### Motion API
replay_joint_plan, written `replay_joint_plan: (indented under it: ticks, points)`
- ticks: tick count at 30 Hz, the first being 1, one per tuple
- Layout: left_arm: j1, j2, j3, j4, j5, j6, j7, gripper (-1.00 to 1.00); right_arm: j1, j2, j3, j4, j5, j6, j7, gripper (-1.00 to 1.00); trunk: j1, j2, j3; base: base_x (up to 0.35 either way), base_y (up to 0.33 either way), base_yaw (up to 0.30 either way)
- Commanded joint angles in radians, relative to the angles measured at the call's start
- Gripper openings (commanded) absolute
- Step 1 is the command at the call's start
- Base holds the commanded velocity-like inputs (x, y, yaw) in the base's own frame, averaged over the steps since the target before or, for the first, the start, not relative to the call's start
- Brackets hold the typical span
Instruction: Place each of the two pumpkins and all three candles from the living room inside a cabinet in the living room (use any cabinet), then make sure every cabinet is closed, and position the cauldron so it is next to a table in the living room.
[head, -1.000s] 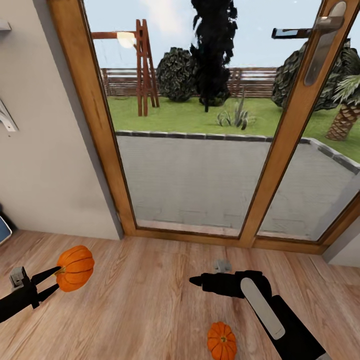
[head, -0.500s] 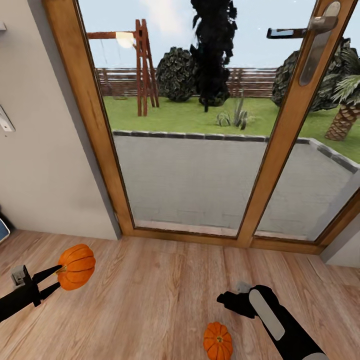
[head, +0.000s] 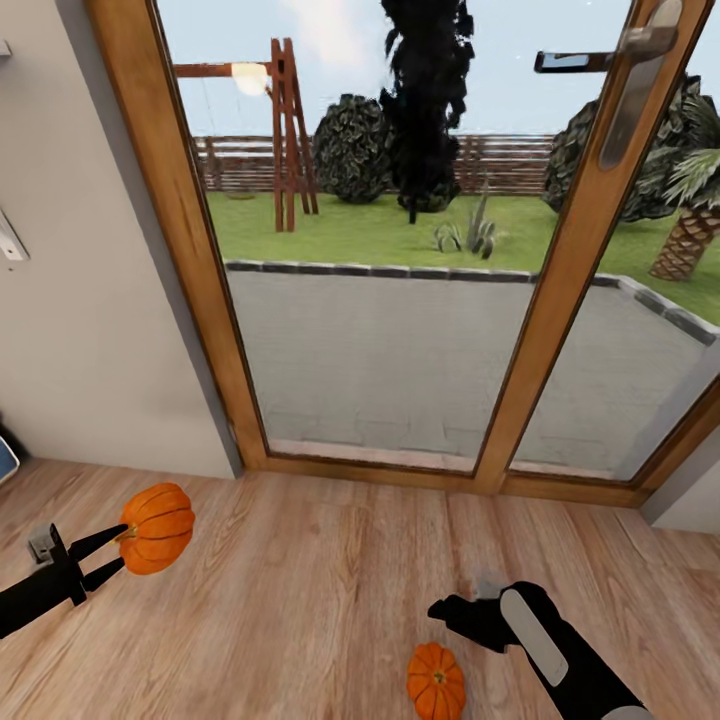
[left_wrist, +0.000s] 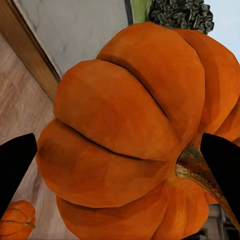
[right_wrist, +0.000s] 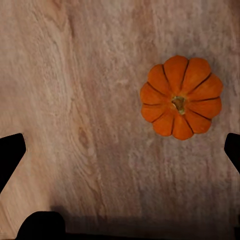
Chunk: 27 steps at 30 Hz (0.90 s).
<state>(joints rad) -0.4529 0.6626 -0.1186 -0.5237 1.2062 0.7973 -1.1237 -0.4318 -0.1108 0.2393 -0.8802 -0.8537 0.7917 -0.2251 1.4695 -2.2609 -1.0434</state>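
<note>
One orange pumpkin (head: 157, 527) hangs above the wooden floor at the left, with my left gripper (head: 121, 548) shut on it. In the left wrist view this pumpkin (left_wrist: 125, 110) is close up, with a dark finger on each side and its stem by one finger. A second pumpkin (head: 436, 682) lies on the floor at the lower middle, stem up. My right gripper (head: 447, 610) hovers just above and beyond it. The right wrist view looks straight down on that pumpkin (right_wrist: 181, 97), with the fingertips (right_wrist: 11, 155) spread wide apart and nothing between them. Candles, cabinet and cauldron are out of view.
A glass patio door (head: 400, 330) with a wooden frame (head: 190, 250) and a metal handle (head: 640, 60) stands straight ahead. A beige wall (head: 90, 330) is at the left. Bare wooden floor (head: 300, 590) lies between the two arms.
My right arm has pulled back and come down over the floor pumpkin. The left gripper still holds its pumpkin in about the same place. The view has shifted slightly.
</note>
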Motion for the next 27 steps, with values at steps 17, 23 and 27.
replay_joint_plan:
  ticks: [17,23,27]
  points:
    - [-0.001,0.002,-0.007,0.001,0.008,0.007,-0.106,-1.0,-0.001,-0.011,-0.004,0.005,-0.019,-0.076,0.151,1.0,0.065,-0.12,-0.054,0.0,0.0,0.0]
    - [-0.001,0.002,-0.007,0.001,0.009,0.008,-0.111,-1.0,-0.001,-0.012,-0.039,0.025,-0.022,-0.078,0.172,1.0,0.088,-0.162,-0.073,0.0,0.0,0.0]
    - [-0.001,0.002,-0.007,0.0,0.009,0.008,-0.114,-1.0,-0.001,-0.013,-0.124,0.029,-0.02,-0.078,0.228,1.0,0.103,-0.19,-0.086,0.0,0.0,0.0]
